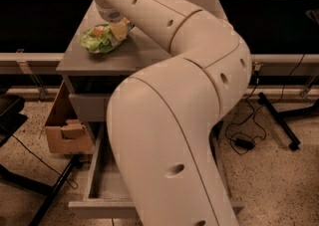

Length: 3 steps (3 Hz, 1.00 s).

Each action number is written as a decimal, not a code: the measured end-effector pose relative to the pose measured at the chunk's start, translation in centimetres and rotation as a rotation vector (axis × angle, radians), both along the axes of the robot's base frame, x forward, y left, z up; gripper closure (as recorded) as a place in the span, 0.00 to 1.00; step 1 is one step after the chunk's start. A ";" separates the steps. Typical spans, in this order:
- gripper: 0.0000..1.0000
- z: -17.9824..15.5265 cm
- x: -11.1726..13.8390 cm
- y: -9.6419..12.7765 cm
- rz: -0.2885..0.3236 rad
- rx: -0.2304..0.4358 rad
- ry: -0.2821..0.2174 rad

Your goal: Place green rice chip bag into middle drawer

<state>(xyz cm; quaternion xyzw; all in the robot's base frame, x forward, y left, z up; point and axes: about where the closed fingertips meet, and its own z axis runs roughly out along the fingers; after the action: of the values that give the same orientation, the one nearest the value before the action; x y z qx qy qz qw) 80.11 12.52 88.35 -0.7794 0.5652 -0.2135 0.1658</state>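
Note:
The green rice chip bag (95, 42) lies crinkled on the front left of the grey cabinet top (134, 56). My gripper (110, 30) is right over the bag, closing, with one tan fingertip (99, 32) on the bag's top and the other (120, 28) at its right end. The middle drawer (102, 185) is pulled out low at the front of the cabinet. My large cream arm (179, 120) hides most of the drawer's inside and its handle.
An open cardboard box (67, 125) stands on the floor against the cabinet's left side. A dark stand leg (45, 197) crosses the floor at the lower left. Cables and a power brick (244, 143) lie on the floor at the right, beside a black stand foot (279, 120).

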 end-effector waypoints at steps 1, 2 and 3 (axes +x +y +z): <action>1.00 0.0 0.0 0.0 0.000 0.000 0.000; 1.00 0.0 0.0 0.0 0.000 0.000 0.000; 1.00 0.8 -0.6 -2.7 -0.029 0.018 0.010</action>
<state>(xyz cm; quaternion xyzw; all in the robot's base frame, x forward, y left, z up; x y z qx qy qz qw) 79.55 9.83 89.18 -0.7704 0.5793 -0.2071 0.1671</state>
